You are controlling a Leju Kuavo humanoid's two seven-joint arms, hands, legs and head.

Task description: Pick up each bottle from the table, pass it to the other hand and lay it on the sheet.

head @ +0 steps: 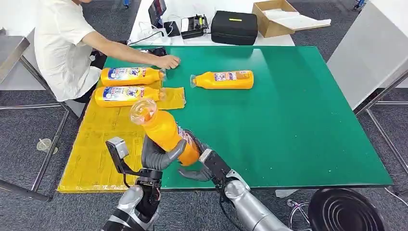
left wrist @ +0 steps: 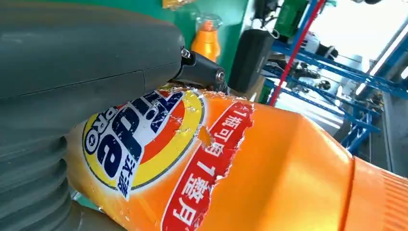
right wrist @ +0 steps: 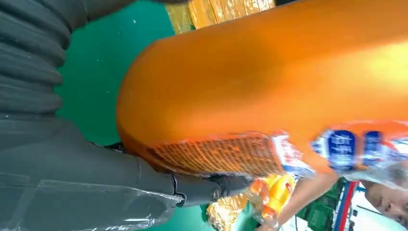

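Now mid-handover: both hands on one orange detergent bottle above the near tabletop edge.

Seemingly the left hand [head: 161,156] wraps its fingers round the detergent bottle [head: 166,130] at mid-body, while the right hand [head: 199,163] cups the base from the other side, so the weight can shift across without a drop. Its cap end tilts up and away from both hands, toward the yellow sheet [head: 91,149] just beyond the left hand. Farther along the sheet lie two laid bottles [head: 127,85], which a person's hand [head: 168,61] rests near. Well off past the right hand, one more bottle [head: 223,80] waits on the green tabletop [head: 298,120].
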